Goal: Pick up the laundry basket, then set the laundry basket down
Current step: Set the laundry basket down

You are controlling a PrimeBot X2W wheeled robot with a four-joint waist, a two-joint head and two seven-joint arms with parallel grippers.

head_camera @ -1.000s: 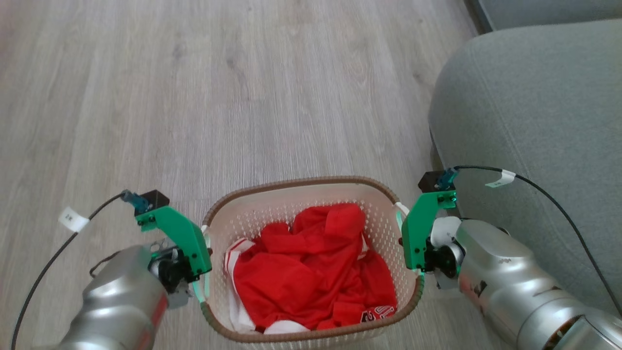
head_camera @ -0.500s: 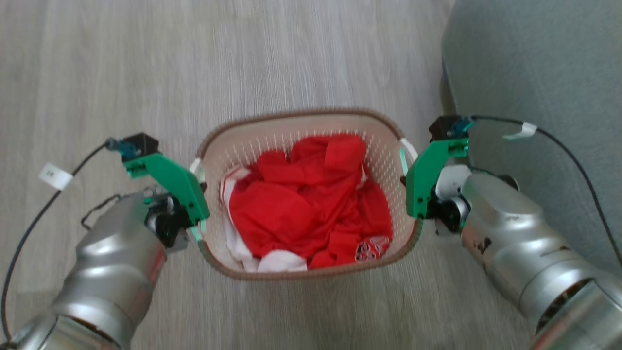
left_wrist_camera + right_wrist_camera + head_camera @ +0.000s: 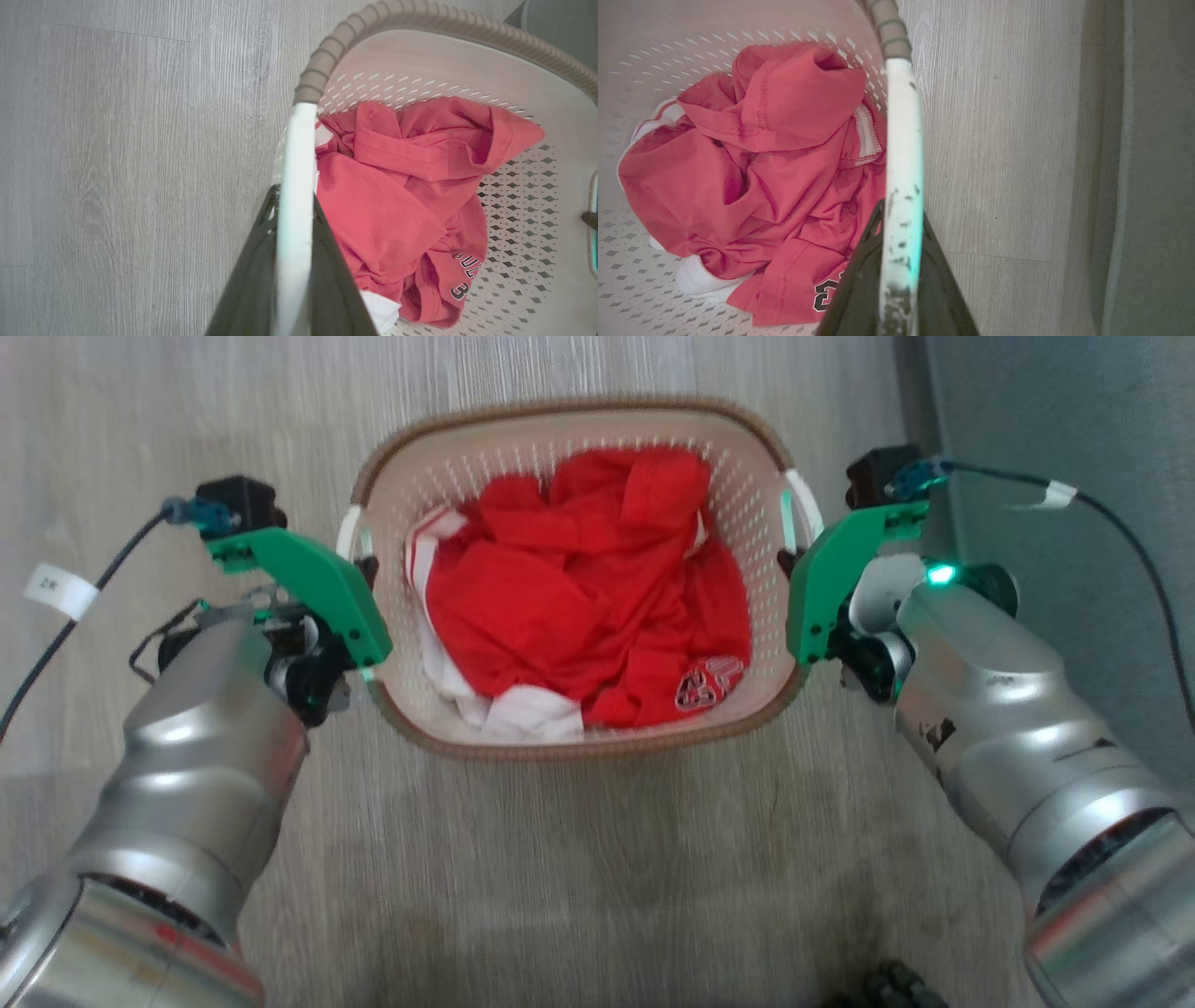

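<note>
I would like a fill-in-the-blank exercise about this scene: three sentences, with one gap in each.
The laundry basket has a ____ woven-look rim. Inside it lies crumpled ____ clothing. The left end effector and the right end effector are each shut on a white side ____ of it.
Missing words: brown; red; handle.

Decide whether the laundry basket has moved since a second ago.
Yes. The camera shifted too, but the laundry basket now sits farther from the grey sofa, towards the robot's left, probably lowered.
</note>
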